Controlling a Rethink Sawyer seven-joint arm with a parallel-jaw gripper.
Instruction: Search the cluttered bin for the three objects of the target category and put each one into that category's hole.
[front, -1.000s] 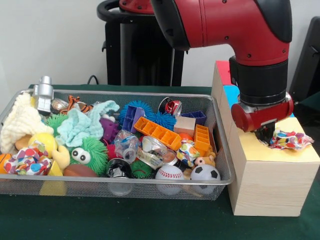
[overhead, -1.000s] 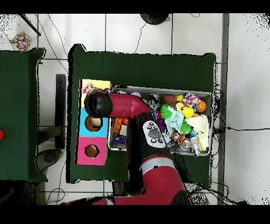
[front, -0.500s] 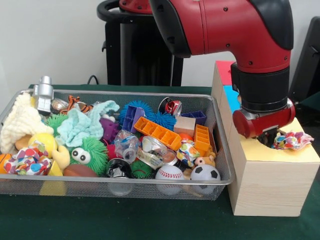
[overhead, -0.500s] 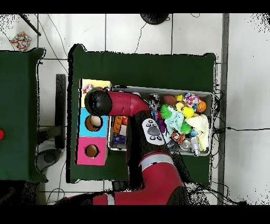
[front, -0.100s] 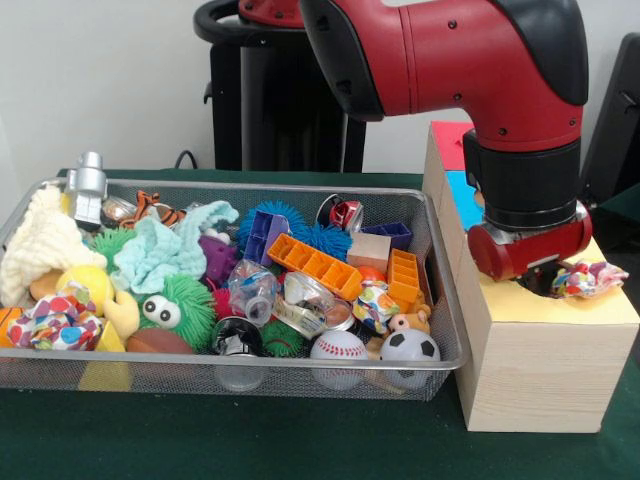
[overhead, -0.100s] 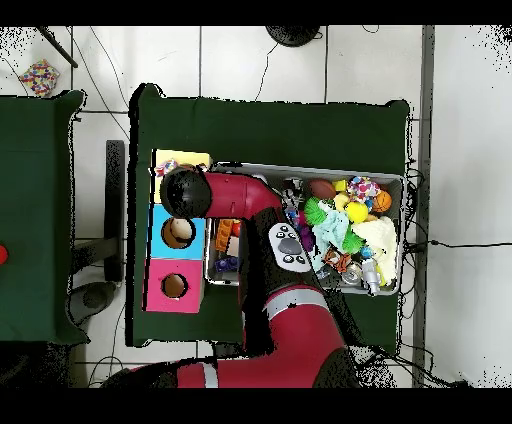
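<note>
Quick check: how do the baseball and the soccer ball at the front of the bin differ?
The baseball is white with red stitching; the soccer ball is white with black patches. The baseball sits left of the soccer ball in the front view, and the soccer ball lies nearer the wooden box. Both are small round balls of similar size, resting side by side against the wire bin's front wall.

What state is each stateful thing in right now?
gripper: low over the yellow section's hole, fingers hidden
colourful cloth toy: partly in the yellow section's hole, the rest over its rim
blue hole: uncovered
pink hole: uncovered
wire bin: full of toys
</note>
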